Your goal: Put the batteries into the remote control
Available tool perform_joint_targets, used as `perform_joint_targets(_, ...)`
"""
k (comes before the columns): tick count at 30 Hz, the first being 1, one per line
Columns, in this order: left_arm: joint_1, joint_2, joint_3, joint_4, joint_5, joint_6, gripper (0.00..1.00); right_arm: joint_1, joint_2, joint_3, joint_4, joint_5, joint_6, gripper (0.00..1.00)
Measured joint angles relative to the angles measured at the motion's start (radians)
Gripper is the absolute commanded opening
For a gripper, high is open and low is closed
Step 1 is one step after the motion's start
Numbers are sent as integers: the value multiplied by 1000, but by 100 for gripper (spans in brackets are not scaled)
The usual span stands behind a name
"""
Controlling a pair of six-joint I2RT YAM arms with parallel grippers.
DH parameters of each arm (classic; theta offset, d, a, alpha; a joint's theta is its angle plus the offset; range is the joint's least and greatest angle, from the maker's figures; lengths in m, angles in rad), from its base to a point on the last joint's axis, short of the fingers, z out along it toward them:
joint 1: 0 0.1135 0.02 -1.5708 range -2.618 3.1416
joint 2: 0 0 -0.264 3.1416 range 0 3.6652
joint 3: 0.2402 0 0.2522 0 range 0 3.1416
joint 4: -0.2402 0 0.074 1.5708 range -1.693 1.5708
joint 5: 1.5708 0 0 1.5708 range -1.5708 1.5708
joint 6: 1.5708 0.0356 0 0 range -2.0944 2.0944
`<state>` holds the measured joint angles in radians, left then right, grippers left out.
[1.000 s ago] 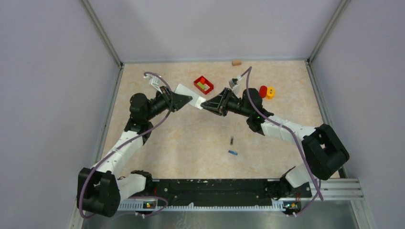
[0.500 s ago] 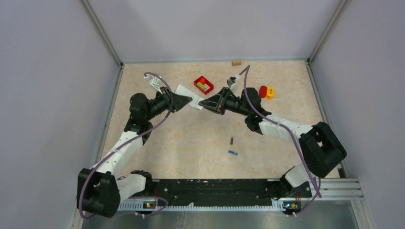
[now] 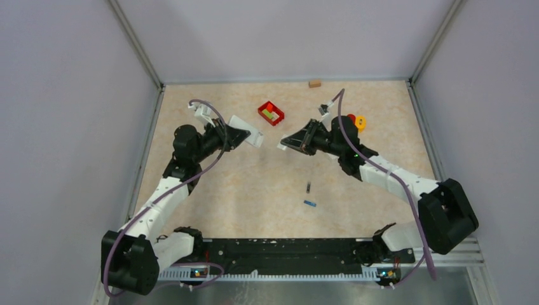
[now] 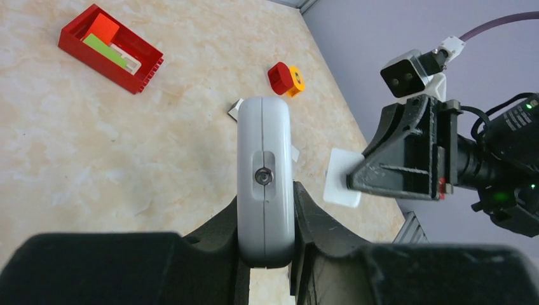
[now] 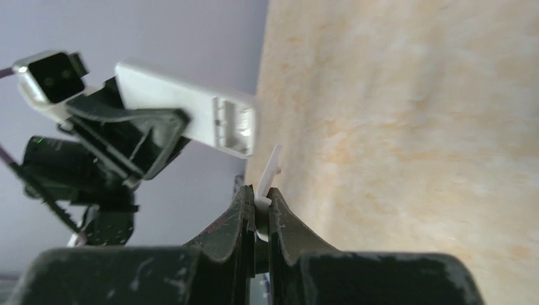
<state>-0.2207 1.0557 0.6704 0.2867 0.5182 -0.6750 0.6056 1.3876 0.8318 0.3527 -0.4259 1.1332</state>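
Nothing readable anywhere: no text, label, brand, number or sign visible on any object in these views

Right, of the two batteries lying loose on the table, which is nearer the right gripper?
The dark battery. It lies closer to the right gripper than the blue battery, which sits just past it.

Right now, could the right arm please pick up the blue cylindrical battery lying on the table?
Probably not yet. Nothing blocks the way to the blue battery, with only a dark battery beside it, but the right gripper is shut on a thin white cover, so it cannot grasp more.
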Motion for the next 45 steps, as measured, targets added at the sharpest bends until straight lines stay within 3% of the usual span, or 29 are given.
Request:
perform_joint_targets(7,0,0,0,1,28,1,0,-173,-64,-119,-235,81,-165,0)
perform_joint_targets(15,0,0,0,72,142,-17,0,-199,-64,-260,-423,170,-257,0)
perform_joint_targets(20,0,1,0,160,229,-51,0,-203,-64,-276,-460,237,-301,12)
perform_joint_targets(28,-1,46,0,290,326,-131,0,-203,-64,-276,-546,350,-346,43)
perform_joint_targets(33,-1,51,0,311,338,-151,0,-203,-92,-249,-627,435,-360,56)
perform_joint_targets(42,-1,51,0,322,336,-161,0,-188,-195,-217,-666,464,-381,58)
perform_joint_targets(45,-1,50,0,322,328,-161,0,-136,-186,-175,-659,452,-383,55)
